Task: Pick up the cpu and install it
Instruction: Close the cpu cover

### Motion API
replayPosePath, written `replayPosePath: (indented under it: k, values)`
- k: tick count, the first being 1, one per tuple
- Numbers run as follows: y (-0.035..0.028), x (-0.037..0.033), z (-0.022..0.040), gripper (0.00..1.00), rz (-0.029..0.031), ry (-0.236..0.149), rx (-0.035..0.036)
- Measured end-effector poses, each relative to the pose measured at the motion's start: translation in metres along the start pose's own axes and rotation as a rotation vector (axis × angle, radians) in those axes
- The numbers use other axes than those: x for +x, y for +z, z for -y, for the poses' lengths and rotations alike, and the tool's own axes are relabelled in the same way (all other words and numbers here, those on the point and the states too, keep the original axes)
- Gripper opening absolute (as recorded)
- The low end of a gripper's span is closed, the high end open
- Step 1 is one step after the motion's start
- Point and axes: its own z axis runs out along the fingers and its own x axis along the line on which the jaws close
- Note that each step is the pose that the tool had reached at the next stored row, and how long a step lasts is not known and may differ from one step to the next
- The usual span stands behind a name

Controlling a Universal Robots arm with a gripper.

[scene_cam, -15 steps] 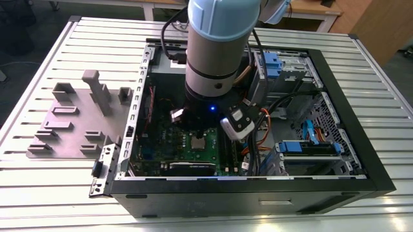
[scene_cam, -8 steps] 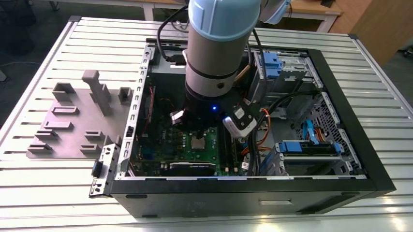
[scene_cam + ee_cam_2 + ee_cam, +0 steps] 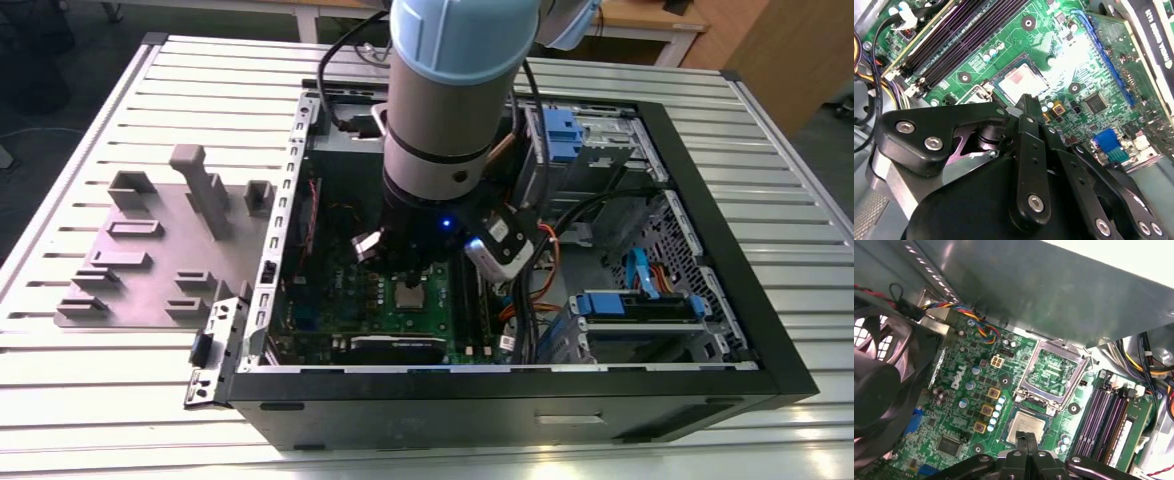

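**Gripper closed just above a cpu seated in its socket**

An open computer case [image 3: 534,405] lies on a slatted metal table [image 3: 80,385], with a grey fixture plate [image 3: 154,250] to the exterior view's left. The arm [image 3: 447,90] reaches down into the case and hides much of the green motherboard [image 3: 961,405].

In both wrist views the gripper [image 3: 1027,436] [image 3: 1026,98] has its fingers drawn together with nothing between them, and their tips overlap the near edge of the cpu [image 3: 1026,424] [image 3: 1021,80].

The cpu lies flat in its socket, metal top up. It is square, with no long side, and its edges run parallel to the memory slots [image 3: 1104,412].

The hinged socket frame [image 3: 1026,371] stands open just beside it. A black fan [image 3: 884,375] and coloured wires [image 3: 976,326] sit nearby.
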Motion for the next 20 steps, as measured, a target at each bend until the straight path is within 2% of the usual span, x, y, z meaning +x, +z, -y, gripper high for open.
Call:
replayPosePath:
  k: [7,16,18,20]
  values:
    - [0.0000,0.0000,0.0001,0.11,-0.0031,-0.059,0.0015]
    - [0.0000,0.0001,0.0001,0.11,-0.0077,-0.152,0.0033]
    - [0.0000,0.0000,0.0001,0.11,-0.0066,-0.159,0.0000]
    - [0.0001,0.0000,0.0001,0.11,-0.0005,-0.167,-0.0138]
